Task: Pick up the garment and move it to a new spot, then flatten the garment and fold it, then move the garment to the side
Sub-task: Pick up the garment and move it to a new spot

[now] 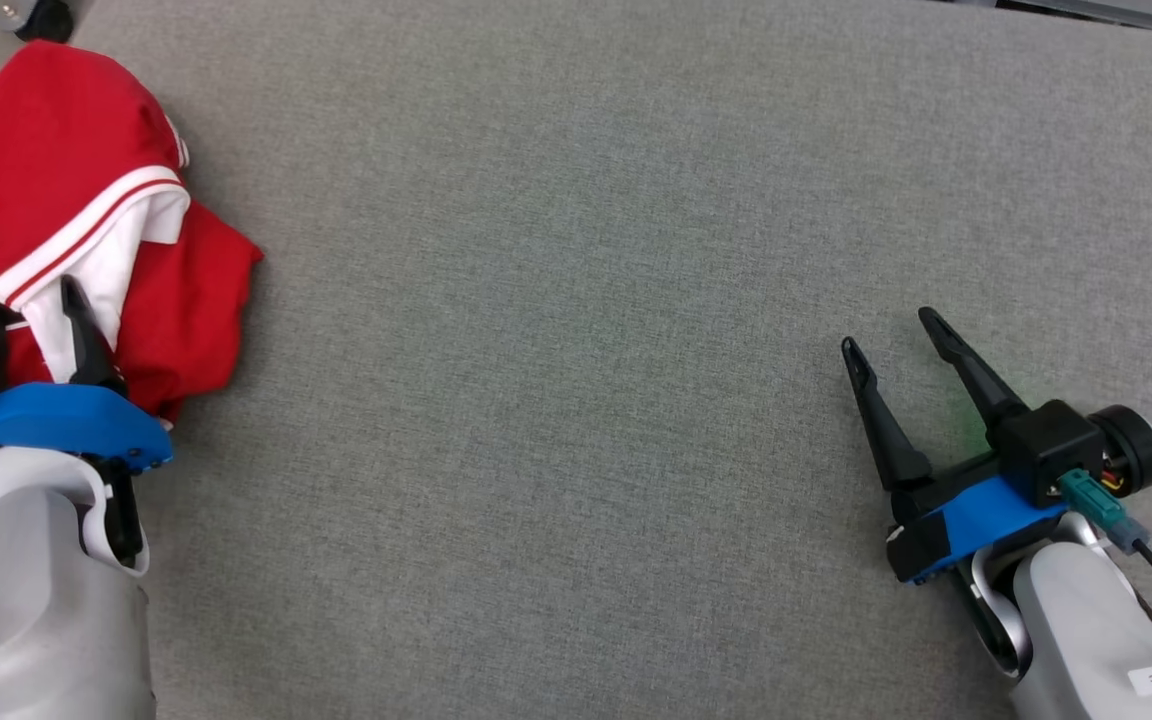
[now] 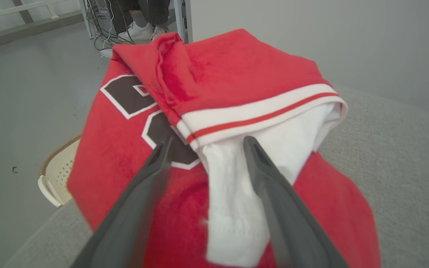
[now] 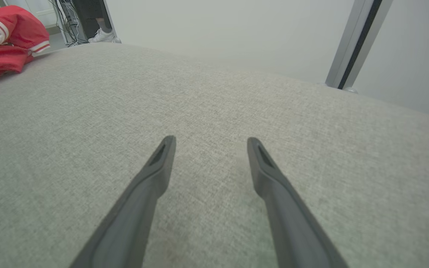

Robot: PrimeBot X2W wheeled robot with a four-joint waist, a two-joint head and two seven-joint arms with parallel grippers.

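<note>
A crumpled red fabric garment (image 1: 46, 200) with dark numerals lies at the left edge of the grey cloth-covered desk (image 1: 576, 300). Its long axis runs away from the robot, and its white-and-red striped cuff opens toward the robot. The left pincer (image 1: 28, 305) hovers over it, fingers apart either side of the white lining. Far right, well apart, the right pincer (image 1: 889, 330) stands spread above bare desk.

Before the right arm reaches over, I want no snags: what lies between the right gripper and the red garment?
Nothing: in the head view, bare grey surface runs from the right gripper to the garment; the right wrist view agrees.
</note>
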